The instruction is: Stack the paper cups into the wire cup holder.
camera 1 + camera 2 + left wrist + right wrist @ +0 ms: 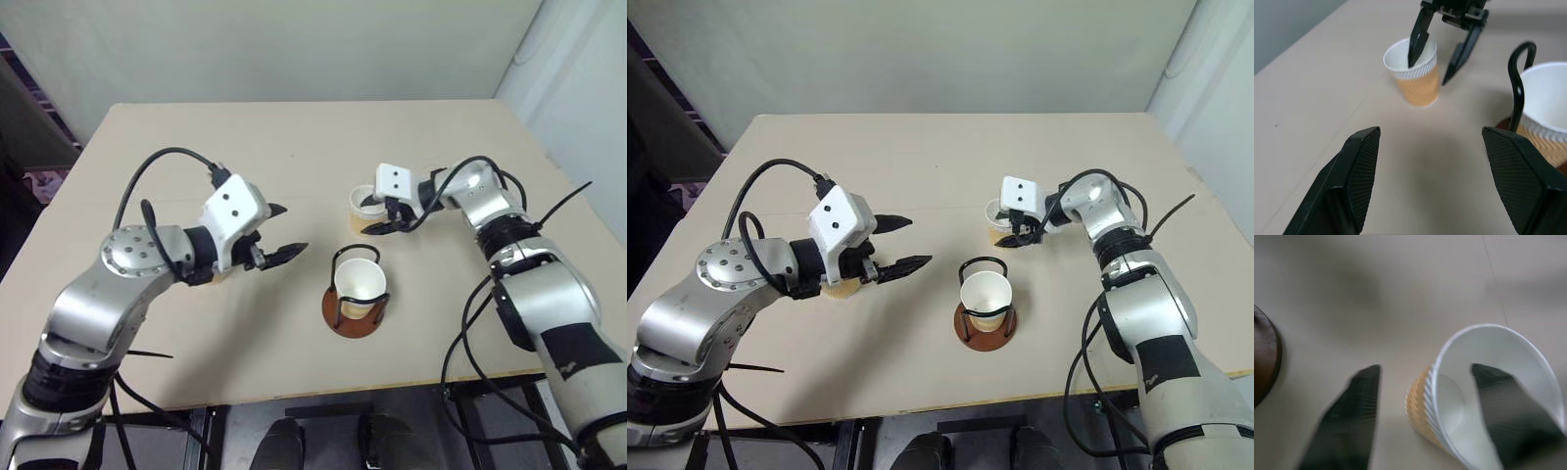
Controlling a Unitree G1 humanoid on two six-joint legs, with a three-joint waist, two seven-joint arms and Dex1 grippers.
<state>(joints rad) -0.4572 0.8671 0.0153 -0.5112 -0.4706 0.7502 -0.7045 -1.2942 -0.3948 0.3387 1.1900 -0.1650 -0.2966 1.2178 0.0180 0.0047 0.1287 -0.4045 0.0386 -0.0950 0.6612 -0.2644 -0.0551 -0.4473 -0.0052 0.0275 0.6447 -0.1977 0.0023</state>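
The loose paper cup (366,208) stands upright on the desk (294,137), mouth up, its long axis vertical, directly at the tip of the right tool (384,217). That tool straddles the near wall of the cup: in the left wrist view one black finger (1418,36) dips inside the mouth and the other (1462,49) lies outside the tan wall, and the right wrist view shows the same, one finger within the white interior. The jaws are partway closed around the wall, with the rim looking round, and the fingers are not yet pressing it.

From that tool, the wire cup holder (356,313) lies back toward the robot and a little to its left, near but apart from the loose cup. It already carries one seated cup (360,282), upright inside the black wire loops. My judgement is that the coming move turns on this: lift straight up along the cup's axis, carry it back over the holder, and lower it into the seated cup's mouth, keeping both axes in line.

The left tool (282,233) hangs over the desk with its jaws spread wide, gripping nothing, pointing across toward the holder. A bit of tan beneath it may be another cup, but I cannot tell.

Count: two cups plainly seen, one holder, two tools.
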